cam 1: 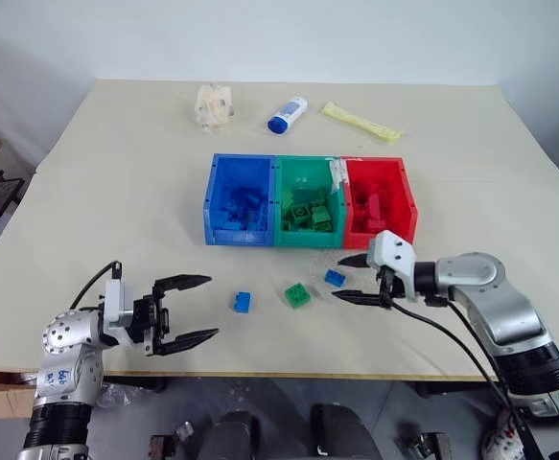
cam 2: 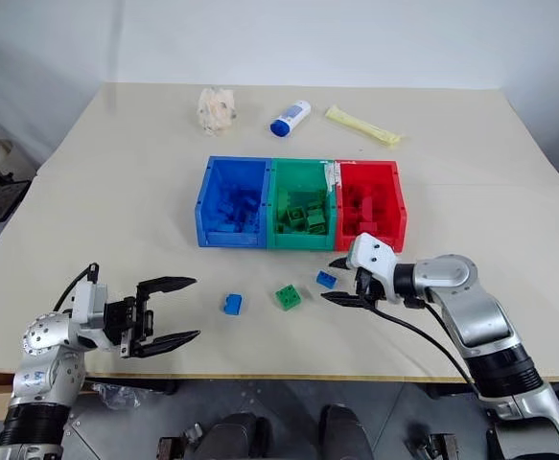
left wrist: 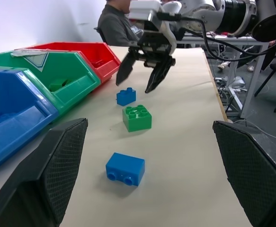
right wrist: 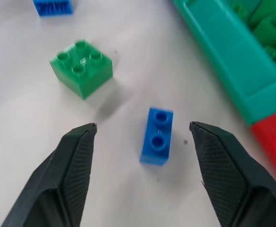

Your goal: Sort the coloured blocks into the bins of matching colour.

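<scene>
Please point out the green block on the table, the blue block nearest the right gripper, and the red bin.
green block (right wrist: 81, 66): right wrist view, studded top.
blue block (right wrist: 156, 135): right wrist view, studded face.
red bin (cam 1: 381, 236): left eye view, front wall.

The tabletop (cam 1: 116, 182) lies bare to the left and right of the joined bins (cam 1: 310, 240), so either side gives wide passage, while the bin walls block a low reach forward. In front of the bins, three loose blocks stand in a row between the tools: a blue block (cam 1: 242, 303), a green block (cam 1: 297, 295) and a small blue block (cam 1: 334, 278), with narrow gaps between them. The right tool (cam 1: 353, 278), fingers apart, stands just beside the small blue block, and the left tool (cam 1: 193, 310), spread wide, has bare surface ahead up to the blue block.
</scene>
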